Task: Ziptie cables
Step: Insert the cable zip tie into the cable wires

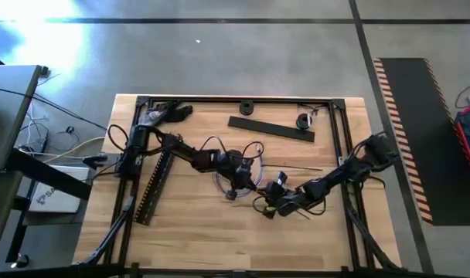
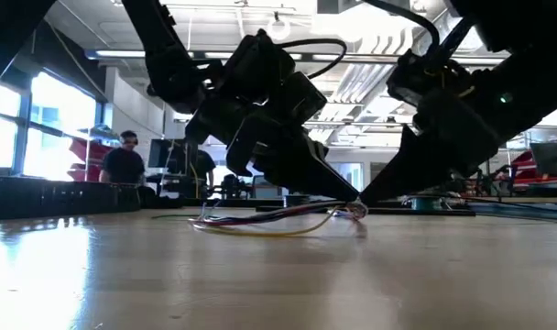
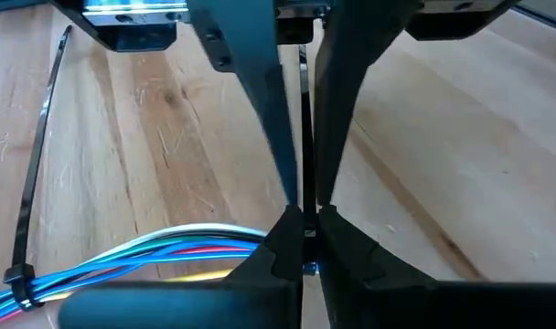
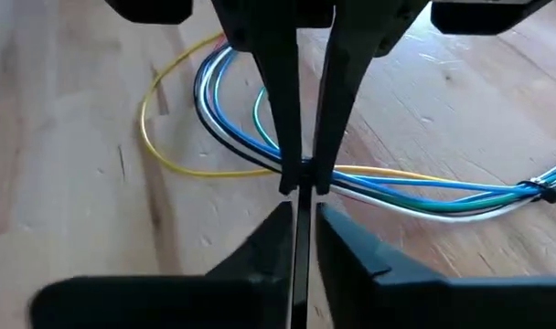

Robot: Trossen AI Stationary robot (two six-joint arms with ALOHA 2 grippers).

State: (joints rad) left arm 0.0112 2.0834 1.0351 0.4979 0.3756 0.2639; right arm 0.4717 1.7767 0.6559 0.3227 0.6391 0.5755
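Counting it all up: two robot arms, so two grippers, left one [image 1: 230, 193] and right one [image 1: 267, 207]. One bundle of cables [image 4: 388, 183], about five strands: blue, white, green, red, yellow. Two black slotted strips, one [image 1: 270, 129] at 12 o'clock, one [image 1: 154, 187] at 9. Two zip ties [image 3: 36, 174]. Two people [image 2: 125, 160] in the background.

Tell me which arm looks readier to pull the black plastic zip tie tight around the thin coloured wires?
Probably the left: the left gripper pinches a thin black plastic zip tie, while the right gripper pinches the same tie at the bundle of thin coloured wires, steadying it.
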